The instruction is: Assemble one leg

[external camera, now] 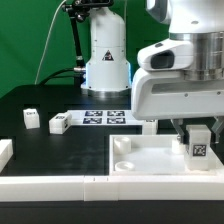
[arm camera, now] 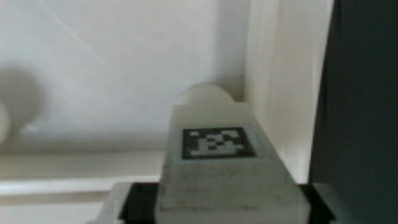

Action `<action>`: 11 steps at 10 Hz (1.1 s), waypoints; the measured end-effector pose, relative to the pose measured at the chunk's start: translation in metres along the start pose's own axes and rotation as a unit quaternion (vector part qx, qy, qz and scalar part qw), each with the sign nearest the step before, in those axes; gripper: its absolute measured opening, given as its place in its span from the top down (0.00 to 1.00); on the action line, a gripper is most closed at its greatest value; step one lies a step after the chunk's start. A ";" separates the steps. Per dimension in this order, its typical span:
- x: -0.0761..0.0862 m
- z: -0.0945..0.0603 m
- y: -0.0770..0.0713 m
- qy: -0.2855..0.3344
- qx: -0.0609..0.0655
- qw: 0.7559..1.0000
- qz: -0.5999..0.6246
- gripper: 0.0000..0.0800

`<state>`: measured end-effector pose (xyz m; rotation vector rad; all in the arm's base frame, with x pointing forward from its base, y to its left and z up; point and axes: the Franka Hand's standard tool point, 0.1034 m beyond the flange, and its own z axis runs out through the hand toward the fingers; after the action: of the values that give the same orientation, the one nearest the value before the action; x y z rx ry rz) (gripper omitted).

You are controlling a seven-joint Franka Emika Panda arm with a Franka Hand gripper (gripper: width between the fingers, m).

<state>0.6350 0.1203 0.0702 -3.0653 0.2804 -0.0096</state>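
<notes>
My gripper (external camera: 197, 132) is shut on the leg (external camera: 197, 143), a small white block with a black-and-white tag on its side. It holds the leg upright over the near corner of the large white tray piece (external camera: 150, 162), at the exterior view's right. I cannot tell whether the leg touches the tray. In the wrist view the leg (arm camera: 217, 140) sits between my dark fingers (arm camera: 143, 203), pointing at the tray's corner by its raised rim (arm camera: 267, 60).
Two more small white legs (external camera: 31, 118) (external camera: 58, 123) lie on the black table at the exterior view's left. The marker board (external camera: 105, 117) lies in front of the robot base (external camera: 105, 60). White border bars (external camera: 60, 186) run along the front, and another white piece (external camera: 5, 152) is at the left edge.
</notes>
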 end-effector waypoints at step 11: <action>-0.001 0.003 -0.001 0.004 0.038 0.849 0.528 0.58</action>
<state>0.6340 0.1215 0.0676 -2.3983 1.8165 0.0209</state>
